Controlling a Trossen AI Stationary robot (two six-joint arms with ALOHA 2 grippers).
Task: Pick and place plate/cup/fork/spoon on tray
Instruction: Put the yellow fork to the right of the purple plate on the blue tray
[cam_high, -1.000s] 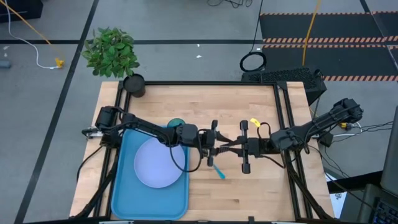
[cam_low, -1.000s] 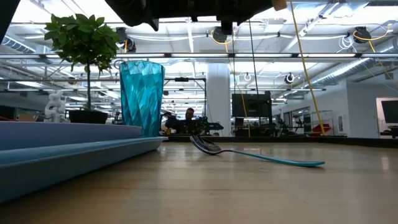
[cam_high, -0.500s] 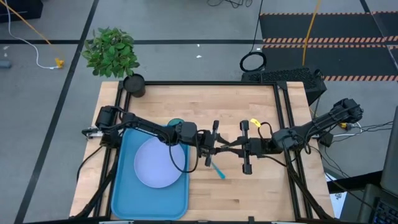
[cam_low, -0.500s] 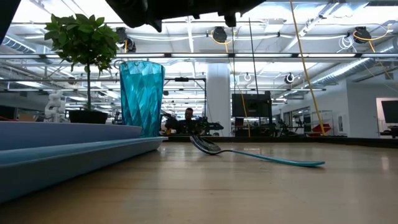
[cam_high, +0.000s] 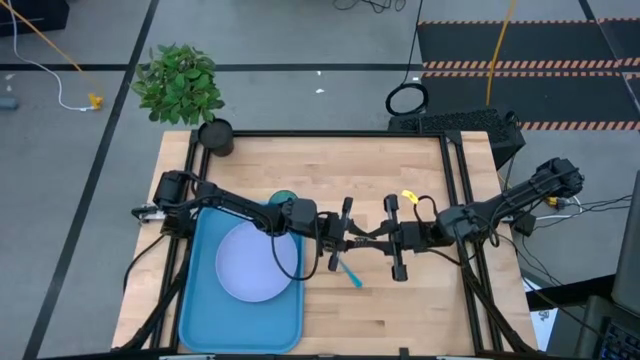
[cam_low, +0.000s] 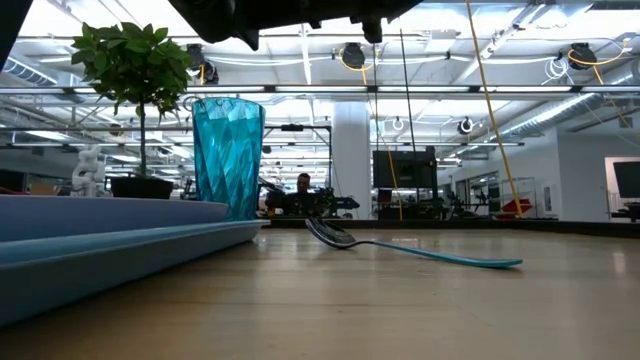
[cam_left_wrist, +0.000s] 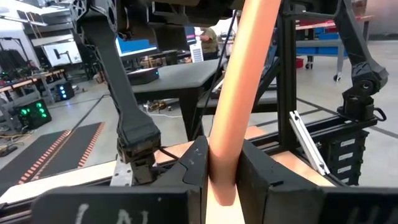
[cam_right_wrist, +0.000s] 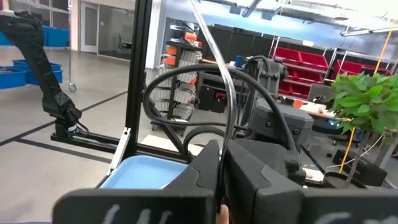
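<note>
Nearest to us in the low view runs the raised rim of the tray (cam_low: 120, 250), which lies along the left half of the table (cam_high: 400, 170). From above, the plate (cam_high: 255, 262) rests flat inside the tray, in its far half and towards its right rim.

Just right of the tray, the spoon (cam_low: 420, 250) lies on the bare wood. Its dark bowl points towards the tray's side and its light blue handle slants away towards the near edge.

Above the spoon, and well clear of the wood, the two arms meet tip to tip over the middle of the table. The left gripper (cam_left_wrist: 222, 158) reaches in from the tray's side, and we see its fingers (cam_left_wrist: 258, 171) clenched on the orange handle of the fork (cam_left_wrist: 239, 93). The right gripper (cam_right_wrist: 221, 155) comes from the opposite side. Its fingers (cam_right_wrist: 255, 165) are pressed close together around the fork's thin silvery neck, so both grippers grasp the fork in the air between them.

Beyond the arms, the cup (cam_low: 228, 155) stands upright at the tray's far right corner. We cannot tell whether it stands inside the rim or just past it, because the left arm crosses in front of it from above.

Farthest off, a green plant (cam_high: 180, 82) in a black pot (cam_high: 215, 135) stands at the table's far left corner.
</note>
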